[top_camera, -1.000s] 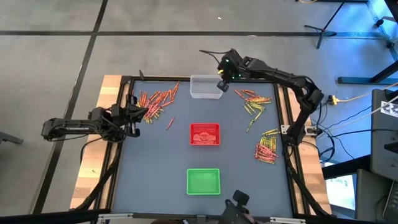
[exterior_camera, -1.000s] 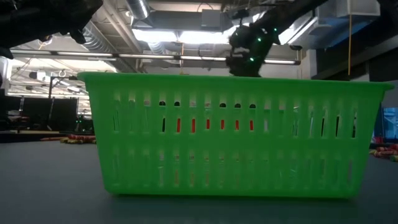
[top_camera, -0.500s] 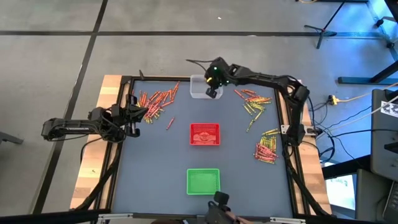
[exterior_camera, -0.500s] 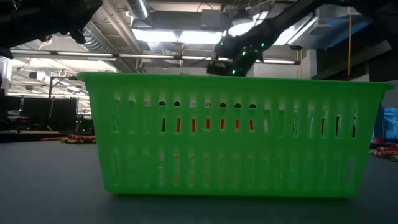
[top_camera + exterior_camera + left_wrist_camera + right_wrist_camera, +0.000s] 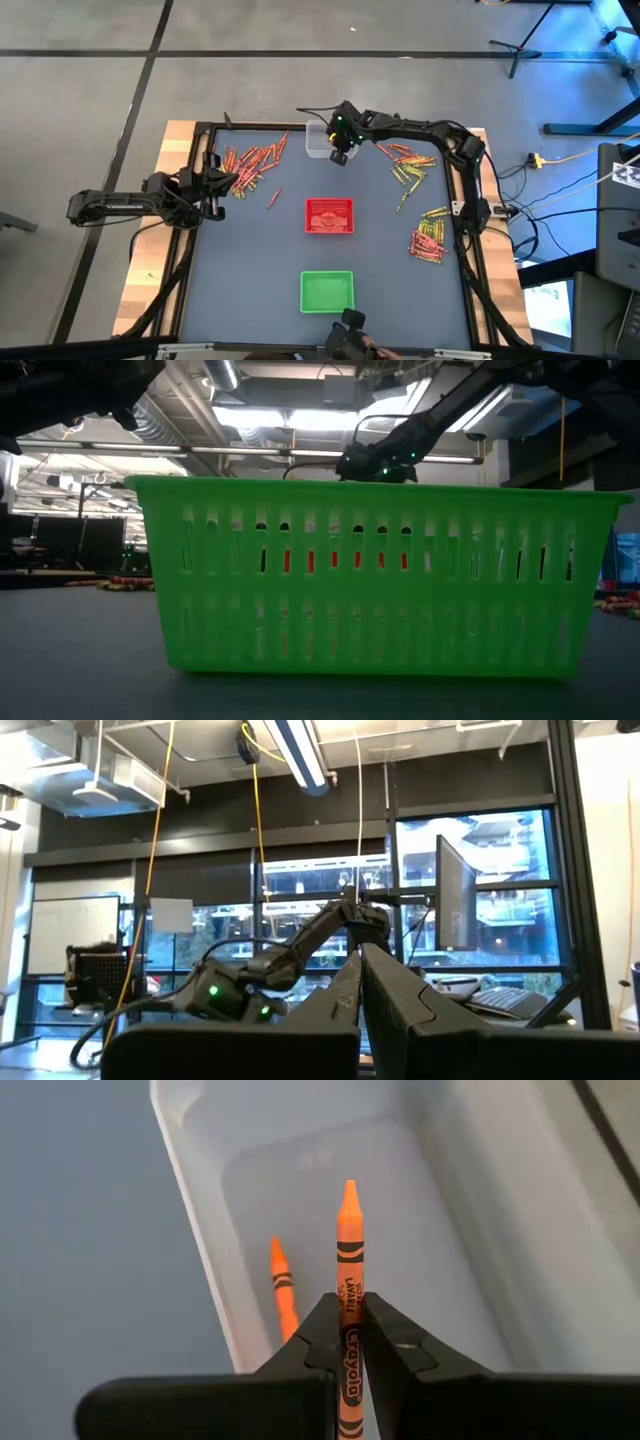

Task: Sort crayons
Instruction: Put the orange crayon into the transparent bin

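Note:
My right gripper (image 5: 338, 155) hangs over the clear tray (image 5: 316, 140) at the table's far middle, shut on an orange crayon (image 5: 348, 1245). A second orange crayon (image 5: 283, 1285) lies on the clear tray's floor (image 5: 450, 1280). More crayons lie in loose heaps on the mat at the far left (image 5: 255, 160), the far right (image 5: 410, 165) and the right edge (image 5: 428, 240). My left gripper (image 5: 215, 185) waits shut at the table's left edge, touching nothing; its fingers (image 5: 385, 990) point up into the room. My right gripper pinches the orange crayon's wrapped body (image 5: 349, 1280) between its two fingers. The crayon lies along the fingers, and its pointed tip (image 5: 348, 1188) sticks out ahead of them. The fingers slant down from the table's right side. The crayon hangs clear above the clear tray's floor.
A red tray (image 5: 329, 215) stands at the mat's middle and a green tray (image 5: 327, 290) nearer the front; the green tray (image 5: 380, 575) fills the low view. A dark frame (image 5: 195, 240) borders the mat. Bare mat lies between the trays and the heaps.
My right gripper has moved toward the table's left edge and down, from beside the clear tray's right end to over the tray, tipping further downward. It has stayed shut on the orange crayon.

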Robot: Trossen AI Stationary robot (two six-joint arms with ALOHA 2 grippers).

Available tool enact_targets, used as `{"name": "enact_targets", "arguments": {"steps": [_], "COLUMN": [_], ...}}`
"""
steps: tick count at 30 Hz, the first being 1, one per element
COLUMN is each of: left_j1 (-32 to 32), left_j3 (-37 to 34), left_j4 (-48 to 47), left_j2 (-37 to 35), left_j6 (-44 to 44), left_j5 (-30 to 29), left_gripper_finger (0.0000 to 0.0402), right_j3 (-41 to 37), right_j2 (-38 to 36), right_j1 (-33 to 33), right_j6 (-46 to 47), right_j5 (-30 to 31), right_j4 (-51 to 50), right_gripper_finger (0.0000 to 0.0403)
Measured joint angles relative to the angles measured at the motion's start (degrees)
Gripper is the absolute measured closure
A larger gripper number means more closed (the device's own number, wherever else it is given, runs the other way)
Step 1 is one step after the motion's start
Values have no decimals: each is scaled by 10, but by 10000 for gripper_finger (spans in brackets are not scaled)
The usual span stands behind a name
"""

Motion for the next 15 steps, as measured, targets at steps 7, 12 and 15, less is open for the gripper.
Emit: {"name": "enact_targets", "arguments": {"steps": [7, 12, 15], "left_j1": [0, 0, 0], "left_j3": [0, 0, 0], "left_j4": [2, 3, 3], "left_j2": [0, 0, 0], "left_j6": [0, 0, 1], "left_j5": [0, -1, -1], "left_gripper_finger": [401, 401, 401], "right_j3": [0, 0, 0], "right_j2": [-6, -12, -40], "right_j1": [0, 0, 0], "right_j6": [-2, -6, -17], "right_j5": [0, 4, 10], "right_j4": [4, -6, -23], "right_gripper_finger": [341, 283, 260]}}
